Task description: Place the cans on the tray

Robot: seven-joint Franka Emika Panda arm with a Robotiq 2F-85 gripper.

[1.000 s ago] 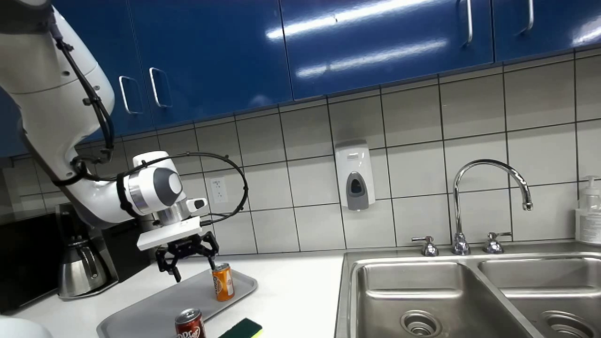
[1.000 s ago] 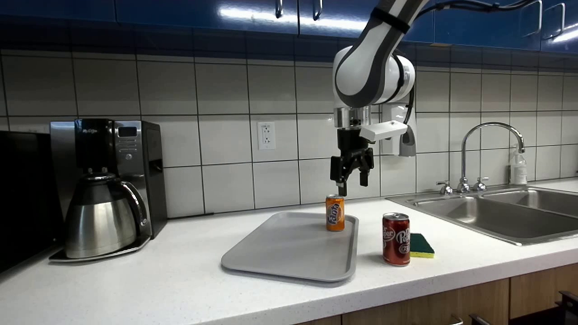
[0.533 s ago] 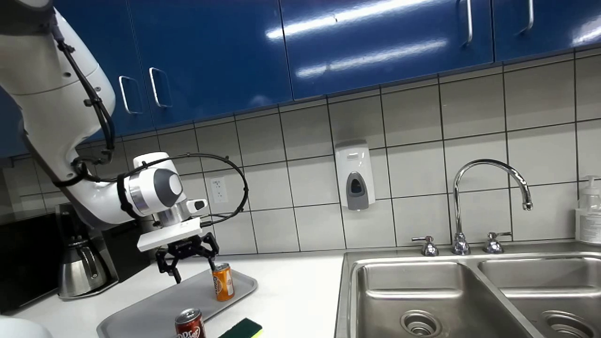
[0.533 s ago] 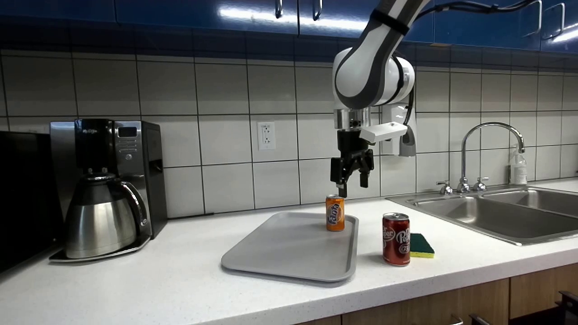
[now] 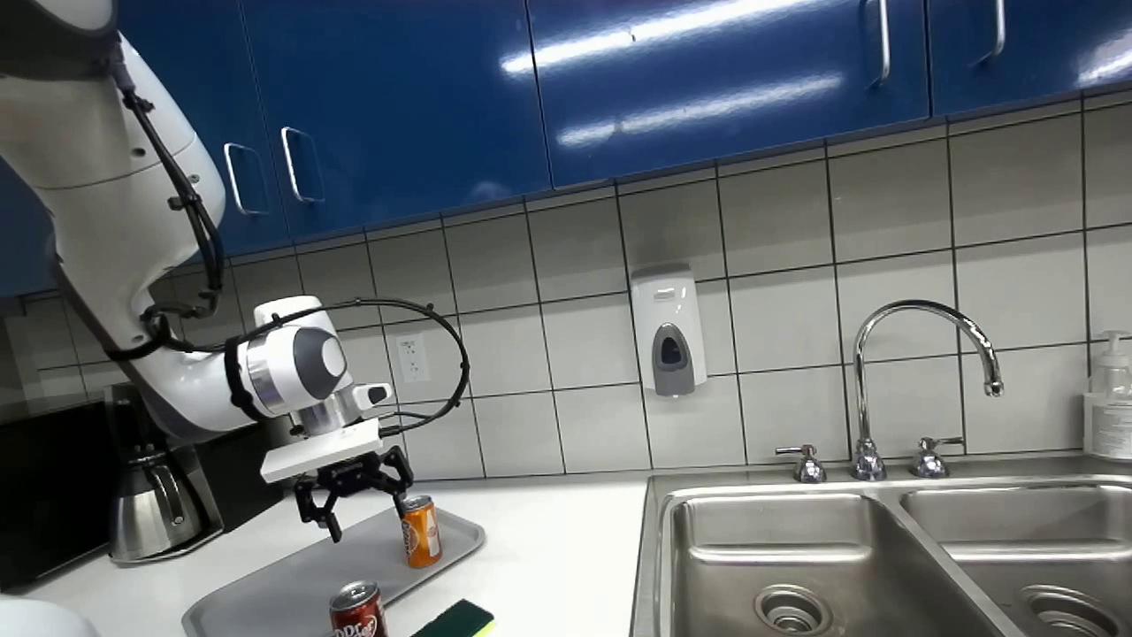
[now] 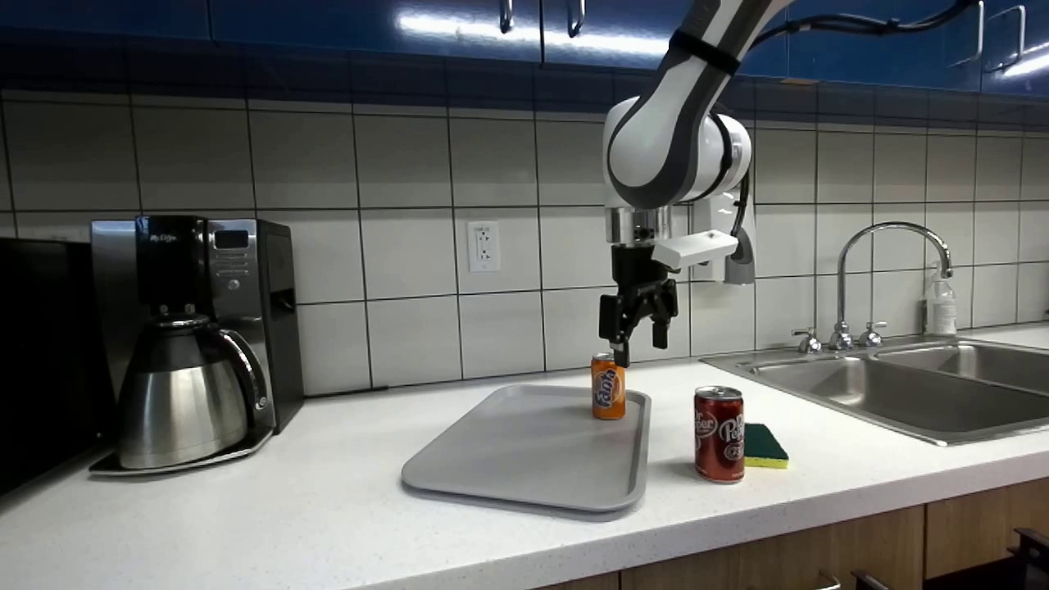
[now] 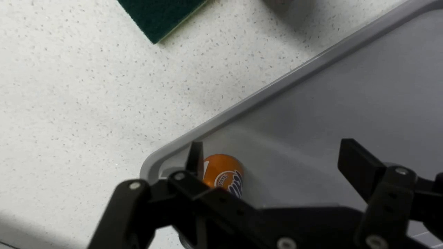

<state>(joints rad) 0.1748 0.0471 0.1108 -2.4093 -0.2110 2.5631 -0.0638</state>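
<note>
Grey is the tray (image 6: 529, 451) that lies on the white counter (image 6: 270, 524) in an exterior view. On it stands the orange can (image 6: 608, 395), upright, near a far corner, inside the low rim. The dark red can (image 6: 719, 436) is also upright, but it stands on the counter, outside the tray, just beside a green and yellow sponge (image 6: 765, 447). The gripper (image 6: 641, 349) hangs above the tray, its two fingers apart; one fingertip overlaps, to the eye, the top of the orange can. The steel coffee pot (image 6: 182, 406) sits on the base of the coffee maker (image 6: 280, 336); what it contains cannot be seen.

In an exterior view the sink (image 5: 656, 566) shows two basins (image 5: 769, 531), each with a drain (image 5: 792, 610) in its floor. The fingers stand apart also here; whether the one near the orange can touches it, I cannot tell. The dark red can is cut by the lower border.

In the wrist view the orange can, partly covered by the gripper, is inside the rounded tray corner. Tray surface shows between the spread fingers.
</note>
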